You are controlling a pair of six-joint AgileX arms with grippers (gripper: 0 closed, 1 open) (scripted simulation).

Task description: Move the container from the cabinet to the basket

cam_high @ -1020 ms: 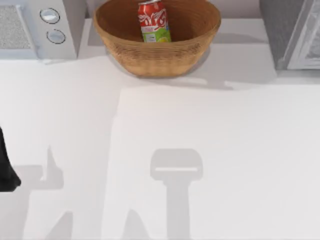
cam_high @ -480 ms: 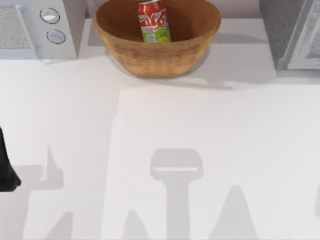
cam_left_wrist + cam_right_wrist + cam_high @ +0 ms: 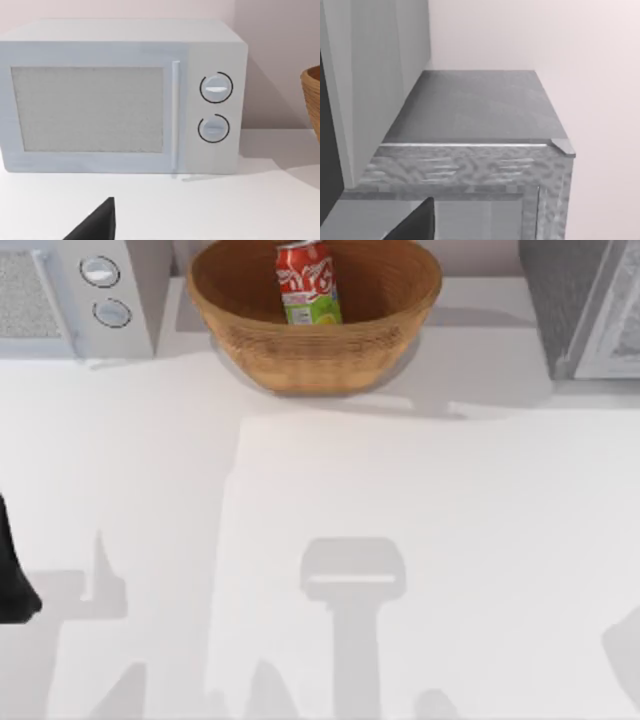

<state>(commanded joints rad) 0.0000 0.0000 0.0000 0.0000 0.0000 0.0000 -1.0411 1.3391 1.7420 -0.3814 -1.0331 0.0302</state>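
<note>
The container [image 3: 307,282], a red soda can with a green-and-white lower band, stands upright inside the basket [image 3: 320,345] at the back middle of the table. The cabinet [image 3: 562,300] sits at the back right, its white-framed door panel [image 3: 618,325] swung towards the right edge. The right wrist view looks at the cabinet's grey speckled top [image 3: 475,107] from close by, with a dark part of my right gripper [image 3: 417,225] at the picture's edge. My left gripper [image 3: 12,580] is parked at the table's left edge, far from the basket.
A white microwave [image 3: 70,295] with two round dials stands at the back left, facing the left wrist camera [image 3: 120,95]. The basket's rim [image 3: 312,95] shows beside it there. A wall runs behind the table. Arm shadows lie along the front.
The can and basket have not moved. The shadow at the front right has shrunk, and the one at the right edge has grown. The left arm is still.
</note>
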